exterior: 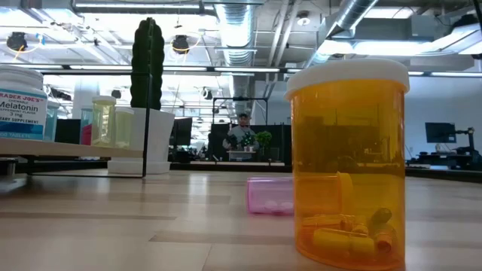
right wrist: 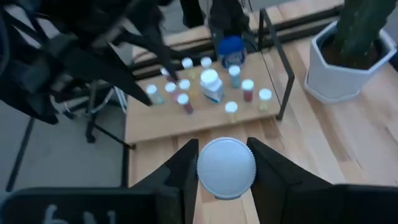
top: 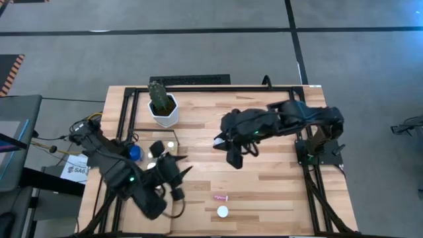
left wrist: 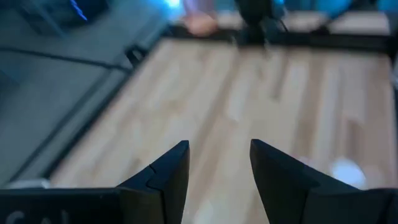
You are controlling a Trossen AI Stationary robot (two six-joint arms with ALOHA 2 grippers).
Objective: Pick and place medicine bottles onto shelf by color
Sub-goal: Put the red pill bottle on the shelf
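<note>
the right gripper (right wrist: 225, 180) clenches 1 white-capped bottle (right wrist: 226, 168), its body hidden under the cap. about 10 bottles (right wrist: 205, 86) crowd the shelf (right wrist: 155, 124), colours hard to tell. the left gripper (left wrist: 217, 168) gapes, holding nothing; 2 bottles (top: 223, 211) lie on the table (top: 277, 178).

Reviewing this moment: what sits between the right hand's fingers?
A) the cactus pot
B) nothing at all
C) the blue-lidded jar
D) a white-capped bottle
D: in the right wrist view the right hand has its two fingers closed on either side of a bottle's round white cap, while the cactus pot and the blue-lidded jar stand farther off.
</note>
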